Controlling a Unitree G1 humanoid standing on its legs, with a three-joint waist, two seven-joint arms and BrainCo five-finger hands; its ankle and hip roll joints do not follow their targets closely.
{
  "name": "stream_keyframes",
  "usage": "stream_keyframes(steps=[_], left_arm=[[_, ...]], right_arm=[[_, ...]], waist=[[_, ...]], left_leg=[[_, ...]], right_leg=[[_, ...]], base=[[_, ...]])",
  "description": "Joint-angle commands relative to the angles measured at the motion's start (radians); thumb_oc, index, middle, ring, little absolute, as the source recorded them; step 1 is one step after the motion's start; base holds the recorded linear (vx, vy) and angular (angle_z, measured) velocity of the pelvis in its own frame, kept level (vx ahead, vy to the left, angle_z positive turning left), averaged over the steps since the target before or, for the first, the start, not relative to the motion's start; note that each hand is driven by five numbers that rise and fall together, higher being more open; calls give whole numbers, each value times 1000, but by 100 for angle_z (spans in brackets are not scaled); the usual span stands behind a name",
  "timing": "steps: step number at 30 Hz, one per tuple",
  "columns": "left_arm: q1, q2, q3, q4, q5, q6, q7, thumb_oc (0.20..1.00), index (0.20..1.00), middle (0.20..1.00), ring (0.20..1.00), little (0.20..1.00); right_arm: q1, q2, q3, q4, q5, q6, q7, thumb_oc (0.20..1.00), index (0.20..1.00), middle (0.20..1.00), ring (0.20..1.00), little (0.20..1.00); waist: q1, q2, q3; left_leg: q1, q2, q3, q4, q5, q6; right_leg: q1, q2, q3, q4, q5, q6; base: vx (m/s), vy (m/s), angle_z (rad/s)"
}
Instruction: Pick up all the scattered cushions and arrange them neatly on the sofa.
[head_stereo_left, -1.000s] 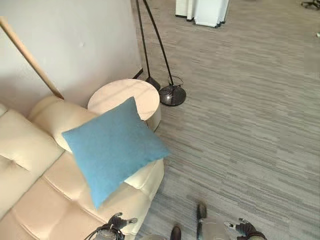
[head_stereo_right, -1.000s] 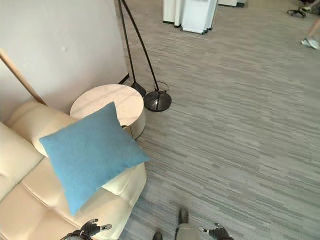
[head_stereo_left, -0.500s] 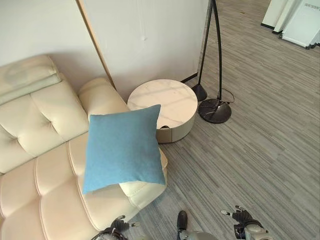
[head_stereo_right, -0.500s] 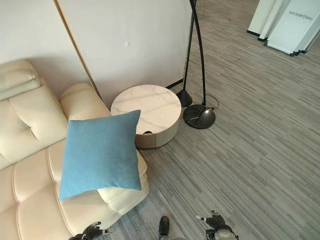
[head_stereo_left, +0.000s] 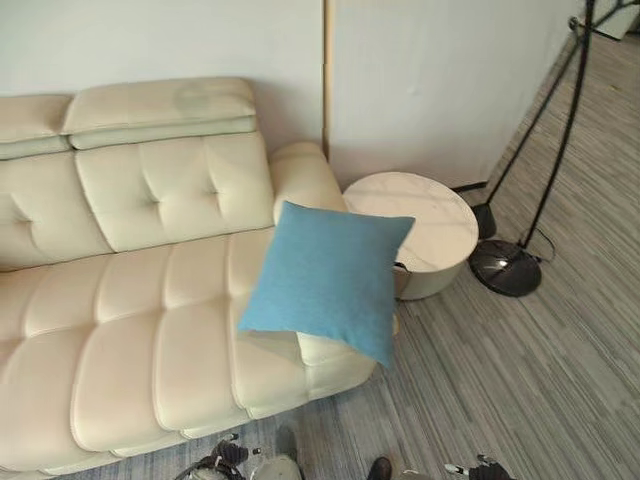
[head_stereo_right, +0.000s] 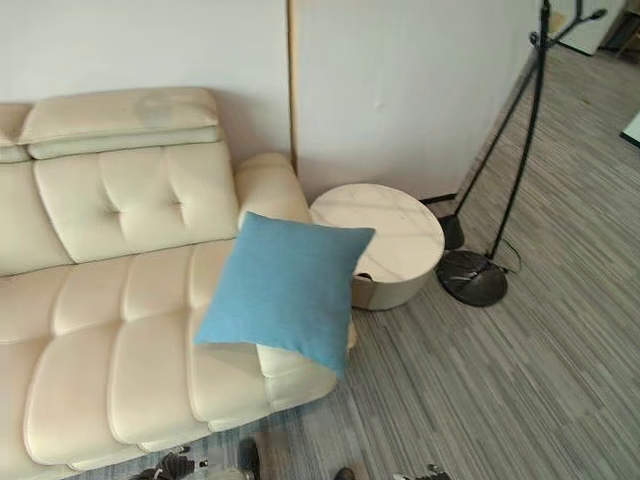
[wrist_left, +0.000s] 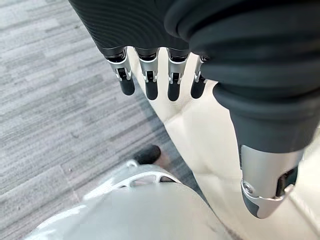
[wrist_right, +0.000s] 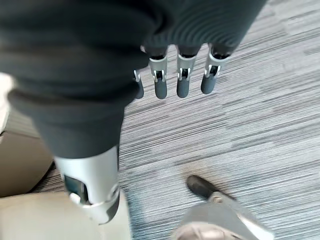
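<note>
The left hand (wrist_left: 165, 60) hangs low by the sofa's (head_stereo_left: 130, 330) front, fingers straight, holding nothing. The right hand (wrist_right: 175, 65) hangs over the floor (head_stereo_left: 520, 370), fingers straight and empty too. A blue cushion (head_stereo_left: 328, 278) leans on the sofa's arm, beside a round table (head_stereo_left: 425, 225).
</note>
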Motion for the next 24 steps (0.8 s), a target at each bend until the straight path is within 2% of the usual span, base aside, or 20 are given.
stream_keyframes(steps=[1,4,5,7,8,10,11,12,14,17,21,24], left_arm=[[-14,25,21,-22,13,-4,3,1000,1000,1000,1000,1000],[-26,33,25,-36,5,-5,8,1000,1000,1000,1000,1000],[-36,36,23,-40,1,-6,10,1000,1000,1000,1000,1000],[-43,40,22,-38,-8,-9,13,1000,1000,1000,1000,1000],[-44,38,26,-34,-21,-11,13,1000,1000,1000,1000,1000],[-49,36,31,-29,-36,-15,14,1000,1000,1000,1000,1000],[-55,33,36,-26,-55,-18,14,1000,1000,1000,1000,1000],[-62,29,46,-26,-93,-21,8,1000,1000,1000,1000,1000],[-71,28,60,-27,-131,-26,9,1000,1000,1000,1000,1000],[-84,41,97,-15,-175,-27,13,1000,1000,1000,1000,1000],[-103,75,127,-13,-211,-25,11,1000,1000,1000,1000,1000],[-182,163,148,-22,-274,-26,9,1000,1000,1000,1000,1000]], right_arm=[[-41,-12,-3,-12,-15,-13,10,1000,1000,1000,1000,1000],[-43,-3,-3,-16,-23,-7,15,1000,1000,1000,1000,1000],[-48,-3,-7,-19,-23,-5,16,1000,1000,1000,1000,1000],[-47,3,-14,-20,-17,-5,16,1000,1000,1000,1000,1000],[-40,9,-16,-8,-10,-4,17,1000,1000,1000,1000,1000],[-39,10,-18,1,-4,-5,17,1000,1000,1000,1000,1000],[-41,12,-20,4,4,-4,16,1000,1000,1000,1000,1000],[-42,13,-26,11,20,-2,13,1000,1000,1000,1000,1000],[-40,16,-31,22,25,1,11,1000,1000,1000,1000,1000],[-22,5,-45,73,4,16,-15,1000,1000,1000,1000,1000],[-20,-28,-63,77,8,18,-21,1000,1000,1000,1000,1000],[-46,-119,-90,35,27,17,-31,1000,1000,1000,1000,1000]], waist=[[11,-17,9],[7,-18,15],[-6,-9,27],[-19,1,34],[-28,0,39],[-35,0,37],[-44,-4,42],[-56,-12,48],[-69,-18,57],[-80,-40,27],[-88,-38,14],[-106,-32,16]], left_leg=[[-51,4,-52,-10,25,-37],[-13,-29,-65,-41,-4,-6],[2,-42,-75,-51,-16,10],[13,-47,-90,-60,-24,17],[26,-59,-110,-62,-32,17],[23,-63,-125,-62,-33,14],[28,-69,-139,-62,-38,12],[37,-78,-160,-62,-46,7],[47,-79,-179,-62,-51,2],[63,-73,-184,-62,-64,-12],[69,-56,-181,-62,-68,-22],[54,-39,-184,-62,-67,-38]], right_leg=[[115,5,21,-73,-57,64],[35,-38,47,98,-45,97],[-12,-60,66,205,-25,123],[-64,-58,113,276,-16,120],[-71,-45,149,236,-35,106],[-80,-30,183,154,-18,97],[-88,-18,217,96,4,97],[-115,-6,268,-2,53,105],[-147,4,301,-47,90,111],[-92,2,295,-149,122,109],[-73,6,284,-166,122,104],[-76,12,276,-166,115,98]], base=[[100,172,17],[27,210,18],[-12,205,-2],[27,135,17],[84,32,34],[90,-40,28],[129,-105,23],[137,-114,25],[145,-115,39],[221,-150,45],[142,-107,13],[68,-102,-2]])
